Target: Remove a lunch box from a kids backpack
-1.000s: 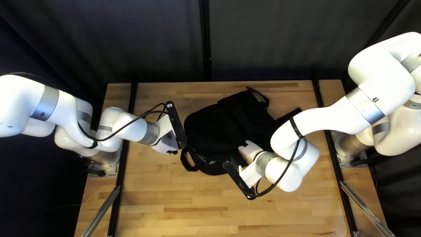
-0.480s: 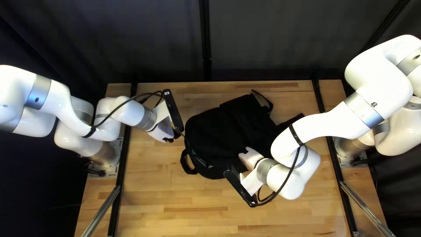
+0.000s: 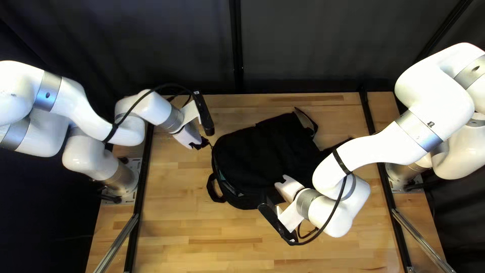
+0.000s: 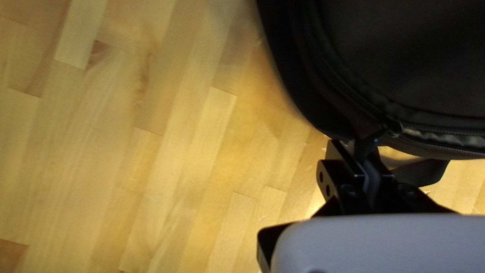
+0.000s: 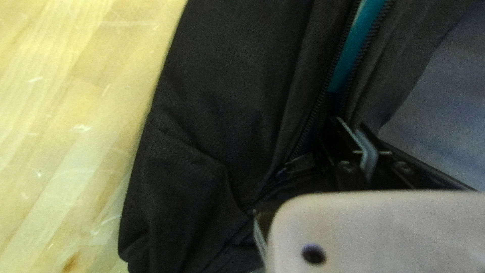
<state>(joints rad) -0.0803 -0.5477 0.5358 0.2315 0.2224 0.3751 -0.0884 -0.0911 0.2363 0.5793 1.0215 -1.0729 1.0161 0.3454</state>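
Grasping the zipper pull (image 4: pixel 370 143), your left gripper (image 3: pixel 204 143) now sits nearer the table's (image 3: pixel 202 227) far edge. Your right gripper (image 3: pixel 286 188) pinches the backpack (image 3: pixel 257 151).

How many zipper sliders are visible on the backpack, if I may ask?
2: one slider just ahead of my left gripper, another slider beside my right gripper. More may be hidden beneath the arms or folds.

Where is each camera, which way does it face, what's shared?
Top left view: above the wooden table's near edge, slanting down toward the dark curtain; both white arms show.
Left wrist view: on that wrist, along its black two-fingered claw at the black cloth backpack.
Right wrist view: on that wrist, along its claw.
Both wrist views share the backpack.
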